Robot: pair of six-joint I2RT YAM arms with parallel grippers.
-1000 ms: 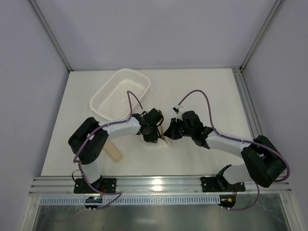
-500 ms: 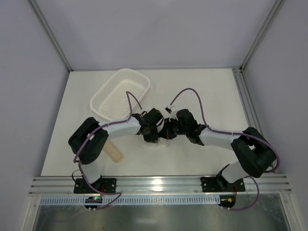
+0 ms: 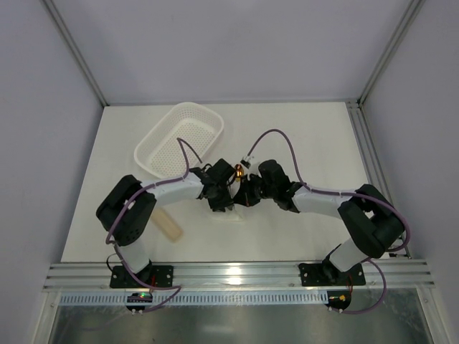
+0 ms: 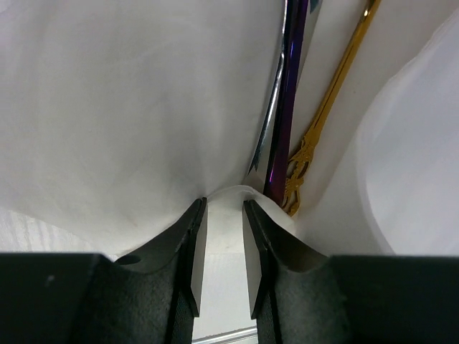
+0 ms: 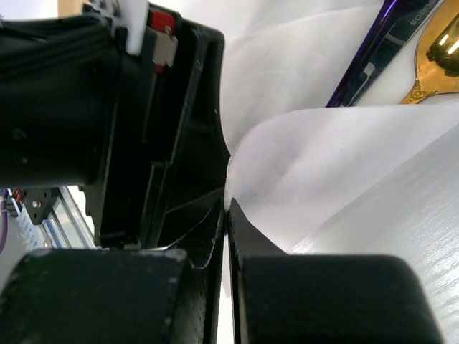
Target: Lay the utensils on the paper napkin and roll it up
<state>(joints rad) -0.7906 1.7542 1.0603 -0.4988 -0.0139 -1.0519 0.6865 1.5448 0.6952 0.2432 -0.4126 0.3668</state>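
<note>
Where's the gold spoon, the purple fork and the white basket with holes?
gold spoon (image 4: pixel 332 93), left wrist view, on its thin handle
purple fork (image 4: pixel 288 100), left wrist view, on its handle
white basket (image 3: pixel 179 143), top view, on its holey floor

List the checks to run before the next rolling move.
1. Cutlery in the fold: gold spoon, purple fork and silver spoon lie side by side on the paper napkin: ok.
2. Grip by the right gripper on the napkin's edge: ok, jaws shut on it.
3. Grip by the left gripper: not ok, jaws parted, paper only at its tips.
4. Clearance between the two grippers: cannot tell, very close in the top view.
5. Clutter: basket and beige slab lie away from the roll: ok.
</note>
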